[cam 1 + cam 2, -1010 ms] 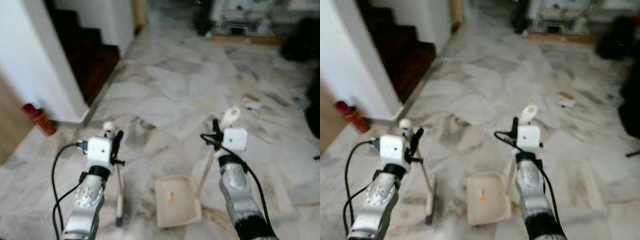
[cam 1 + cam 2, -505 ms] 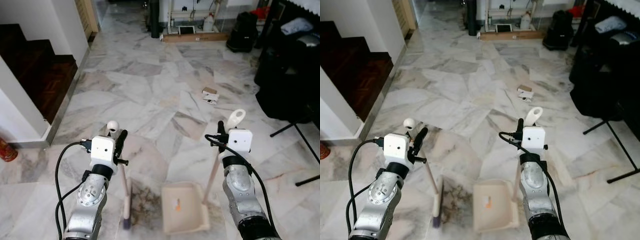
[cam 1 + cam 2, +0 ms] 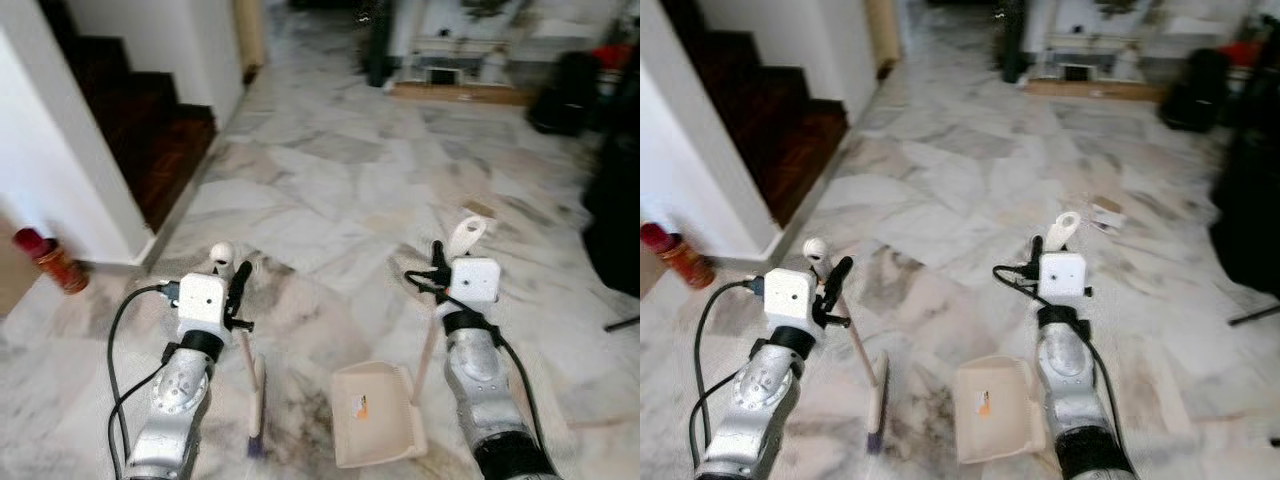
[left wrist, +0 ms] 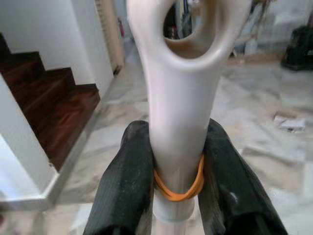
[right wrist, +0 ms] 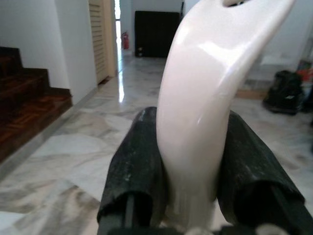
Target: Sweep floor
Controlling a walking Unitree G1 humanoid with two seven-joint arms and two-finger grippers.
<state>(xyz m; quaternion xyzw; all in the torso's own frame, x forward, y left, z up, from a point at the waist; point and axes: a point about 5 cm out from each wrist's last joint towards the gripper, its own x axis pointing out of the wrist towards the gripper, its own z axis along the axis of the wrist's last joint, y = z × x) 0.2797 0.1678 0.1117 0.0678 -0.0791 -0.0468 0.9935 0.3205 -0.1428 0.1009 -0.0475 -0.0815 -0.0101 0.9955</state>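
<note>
My left gripper is shut on the pale handle of a broom, whose brush head rests on the marble floor. In the left wrist view both black fingers clamp the handle just under its hanging loop. My right gripper is shut on the upright handle of a cream dustpan, which sits on the floor between the two arms. The right wrist view shows the fingers pressed on the dustpan handle. A small scrap of cardboard lies on the floor ahead to the right.
A dark wooden staircase and a white wall stand to the left, with a red canister at the wall's foot. Black bags sit at the right edge. A low shelf stands at the far end.
The whole picture has swung to the left and blurred, so the camera moved. Both grippers keep their hold, and broom and dustpan have moved along with them.
</note>
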